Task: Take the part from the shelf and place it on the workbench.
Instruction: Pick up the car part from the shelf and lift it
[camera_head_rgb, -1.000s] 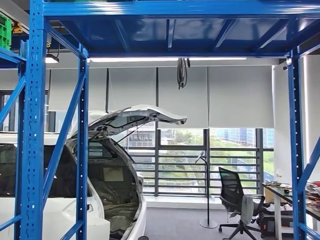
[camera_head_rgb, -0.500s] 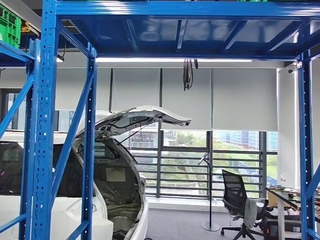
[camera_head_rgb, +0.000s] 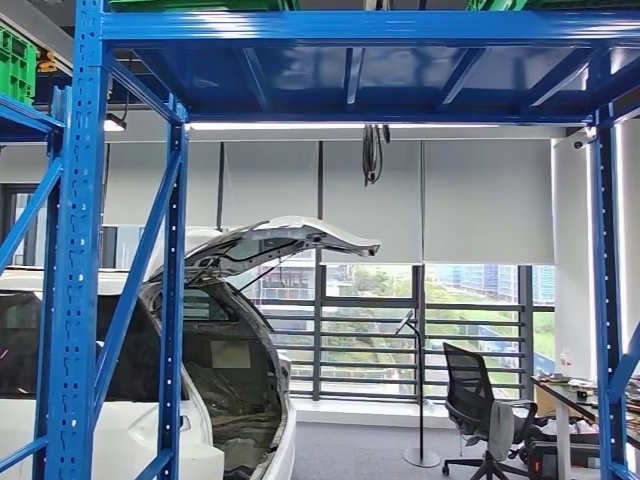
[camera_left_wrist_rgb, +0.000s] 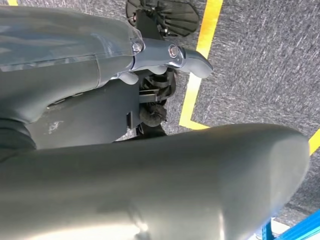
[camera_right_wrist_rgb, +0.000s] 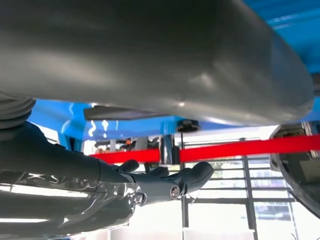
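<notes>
- Part: I cannot tell where it lies; the blue shelf (camera_head_rgb: 75, 250) frames the head view.
- Left hand (camera_left_wrist_rgb: 166, 55): fingers extended, holding nothing, above grey floor (camera_left_wrist_rgb: 256, 60).
- Right hand (camera_right_wrist_rgb: 166, 182): fingers extended, empty, beneath a blue beam (camera_right_wrist_rgb: 124, 122).
- White car (camera_head_rgb: 226, 380), chair (camera_head_rgb: 483, 415) behind.

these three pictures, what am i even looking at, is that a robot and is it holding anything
Yes, it is a humanoid robot with two arms, and each picture comes from one of its own cameras. The head view looks forward through a blue shelf frame at a white car with its hatch open, an office chair and windows behind. The other two come from cameras at its wrists. The left wrist view looks down past the left hand at grey carpet with a yellow line. The right wrist view shows the right hand near a red bar and blue shelving. Both hands look empty, fingers extended. No part is visible yet, but the cluttered table at the right edge of the head view may be the workbench.
</notes>
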